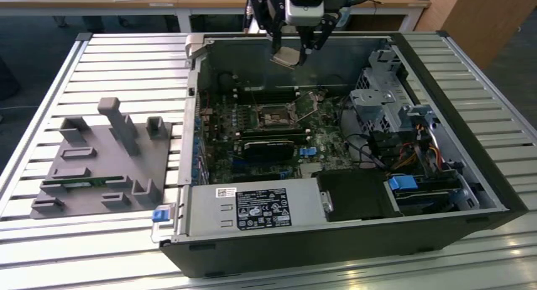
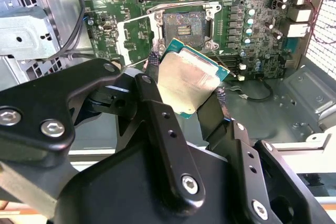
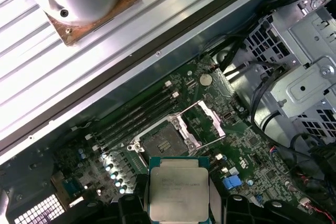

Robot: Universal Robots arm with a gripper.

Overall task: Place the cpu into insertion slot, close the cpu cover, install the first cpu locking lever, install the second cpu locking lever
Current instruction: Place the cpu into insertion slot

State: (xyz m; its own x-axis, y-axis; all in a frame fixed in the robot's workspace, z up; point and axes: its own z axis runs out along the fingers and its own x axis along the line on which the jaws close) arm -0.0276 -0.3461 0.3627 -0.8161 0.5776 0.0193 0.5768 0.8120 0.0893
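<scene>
Tool (image 1: 293,50) is clamped on the cpu (image 2: 186,80), held well clear of the insertion slot (image 3: 164,142); the slot may be damaged by tilted lowering.

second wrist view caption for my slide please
End effector holds the cpu clear of the open insertion slot, cpu cover swung aside.

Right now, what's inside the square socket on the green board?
Nothing yet: the insertion slot shows its bare dark centre. The cpu is up in the gripper, and the cpu cover is open, so nothing hides it.
</scene>
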